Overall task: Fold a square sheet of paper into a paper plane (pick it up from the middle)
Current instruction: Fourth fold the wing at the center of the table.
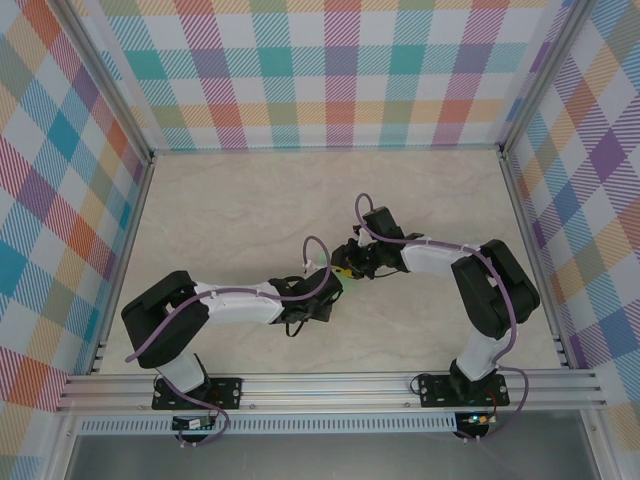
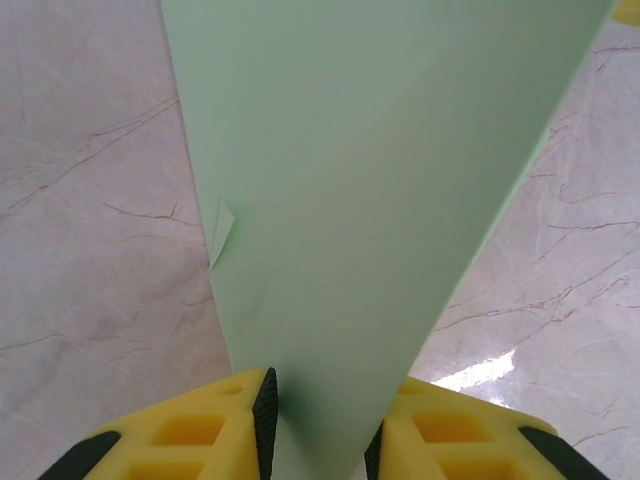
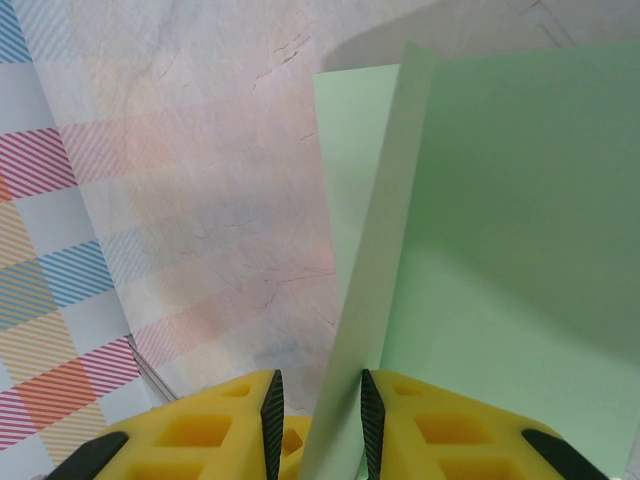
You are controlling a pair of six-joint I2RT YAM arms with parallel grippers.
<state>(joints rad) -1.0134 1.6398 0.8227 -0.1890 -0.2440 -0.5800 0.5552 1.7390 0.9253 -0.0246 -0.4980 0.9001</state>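
Note:
The sheet of paper [image 2: 370, 180] is pale mint green and partly folded. In the left wrist view it widens away from the fingers, and a small dog-ear sticks out of its left edge. My left gripper [image 2: 320, 412] is part open around its narrow end, with the paper touching both pads. In the right wrist view the paper [image 3: 520, 220] has a raised flap [image 3: 385, 250] running between the jaws of my right gripper [image 3: 316, 420]. The flap lies against the right pad, with a gap to the left pad. In the top view both grippers, left [image 1: 335, 285] and right [image 1: 352, 265], meet at mid-table.
The marble-look tabletop [image 1: 250, 210] is bounded by checked walls [image 1: 330, 70] at the back and both sides. An aluminium rail [image 1: 330, 385] runs along the near edge. The right wrist view has the checked wall [image 3: 40, 250] close on its left.

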